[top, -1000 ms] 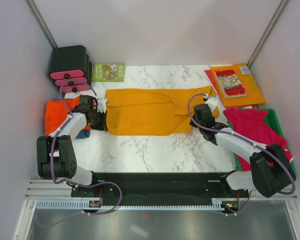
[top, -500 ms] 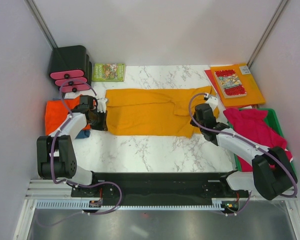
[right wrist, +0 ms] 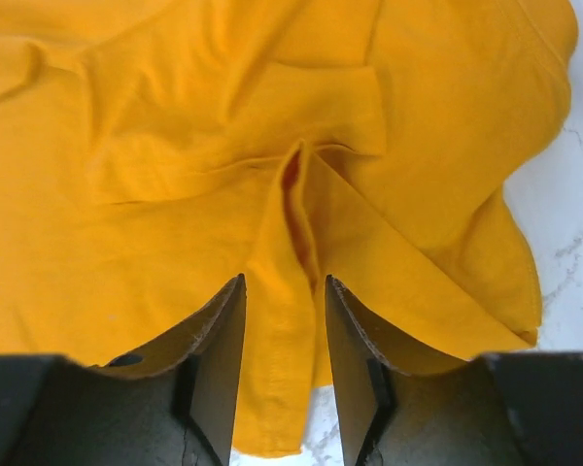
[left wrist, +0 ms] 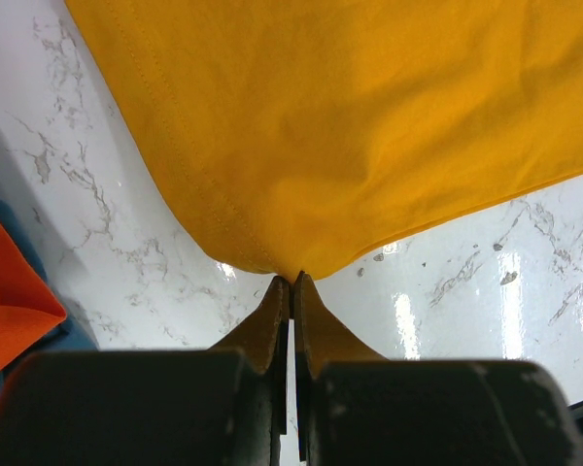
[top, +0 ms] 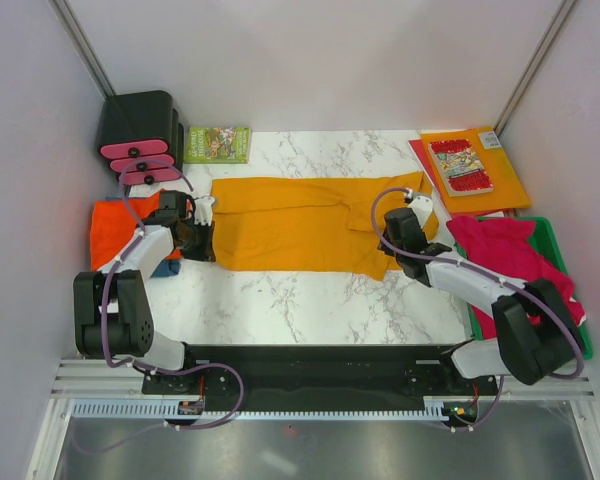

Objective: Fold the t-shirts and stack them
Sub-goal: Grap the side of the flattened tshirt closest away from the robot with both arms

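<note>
The mustard t-shirt (top: 300, 222) lies spread across the middle of the marble table. My left gripper (top: 202, 222) is at its left edge, shut on a pinch of the hem (left wrist: 291, 280). At the shirt's right end my right gripper (top: 412, 215) is low over the cloth. Its jaws (right wrist: 284, 291) stand open, with a raised ridge of mustard cloth (right wrist: 296, 214) loose between them. A red-orange t-shirt (top: 115, 230) lies at the left over a blue one (top: 165, 268). Crimson-pink t-shirts (top: 505, 255) sit in the bin on the right.
A green bin (top: 560, 250) stands at the right edge. An orange folder with a comic book (top: 475, 170) lies at the back right, and a green book (top: 217, 144) at the back left. A black box (top: 140, 125) with pink pads stands in the back left corner.
My right gripper has opened and let go of the mustard cloth, which now lies slack between its fingers. The left gripper has kept its grip and place.
</note>
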You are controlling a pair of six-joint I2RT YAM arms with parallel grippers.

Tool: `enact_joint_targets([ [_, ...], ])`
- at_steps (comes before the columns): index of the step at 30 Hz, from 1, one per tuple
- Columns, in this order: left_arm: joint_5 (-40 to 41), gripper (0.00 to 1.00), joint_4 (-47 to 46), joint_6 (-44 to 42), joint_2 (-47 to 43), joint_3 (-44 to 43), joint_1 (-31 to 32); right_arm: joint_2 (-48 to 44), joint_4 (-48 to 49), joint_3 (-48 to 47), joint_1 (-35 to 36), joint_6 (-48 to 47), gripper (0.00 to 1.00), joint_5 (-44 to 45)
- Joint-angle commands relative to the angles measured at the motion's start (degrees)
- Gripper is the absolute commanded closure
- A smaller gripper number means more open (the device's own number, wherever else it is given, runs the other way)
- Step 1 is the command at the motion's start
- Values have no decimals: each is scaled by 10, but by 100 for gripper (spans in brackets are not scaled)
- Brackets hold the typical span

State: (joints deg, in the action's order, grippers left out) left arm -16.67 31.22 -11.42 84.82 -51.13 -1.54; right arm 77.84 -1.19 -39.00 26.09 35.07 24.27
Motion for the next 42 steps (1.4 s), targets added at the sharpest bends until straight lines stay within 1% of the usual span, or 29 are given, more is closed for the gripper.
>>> enact_joint_targets([
  [1, -13, 98, -13, 9, 7, 1, 0, 47, -13, -43, -7, -18, 51, 34],
  [2, -13, 98, -13, 8, 7, 1, -1, 55, -13, -49, -9, -21, 48, 34],
  [5, -12, 98, -13, 8, 6, 2, -2, 87, -10, -71, -12, -25, 45, 36],
  [9, -12, 98, -13, 9, 4, 3, -1, 107, -2, -87, -20, -25, 44, 40],
  [18, -12, 98, -13, 7, 8, 0, -1, 144, 8, -86, -40, -16, 50, 19],
  [20, -11, 98, -12, 8, 10, 0, -2, 145, 8, -82, -44, -15, 57, 13],
  [21, -11, 98, -13, 8, 10, 1, -1, 146, 21, -78, -43, -14, 62, 10],
  [22, -11, 98, -12, 8, 11, 0, -1, 144, 27, -76, -43, -13, 75, 10],
  [24, -12, 98, -13, 8, 11, 0, -1, 135, 35, -67, -45, -14, 89, 8],
  [25, -11, 98, -13, 8, 11, 0, -1, 130, 37, -64, -42, -15, 100, 7],
  [30, -4, 98, -12, 7, -7, 1, -2, 69, 29, -57, -42, -18, 100, 8],
  [31, 0, 98, -11, 6, -14, 2, -2, 40, 14, -59, -42, -19, 100, 8],
  [34, 4, 98, -7, -3, -45, 4, -3, 0, -35, -64, -38, -31, 100, 9],
  [38, -7, 98, 14, -13, -78, 3, -7, -74, -103, -62, -26, -32, 100, 5],
  [42, -23, 98, 40, -33, -116, 7, -10, -134, -160, -23, -1, -14, 100, 12],
])
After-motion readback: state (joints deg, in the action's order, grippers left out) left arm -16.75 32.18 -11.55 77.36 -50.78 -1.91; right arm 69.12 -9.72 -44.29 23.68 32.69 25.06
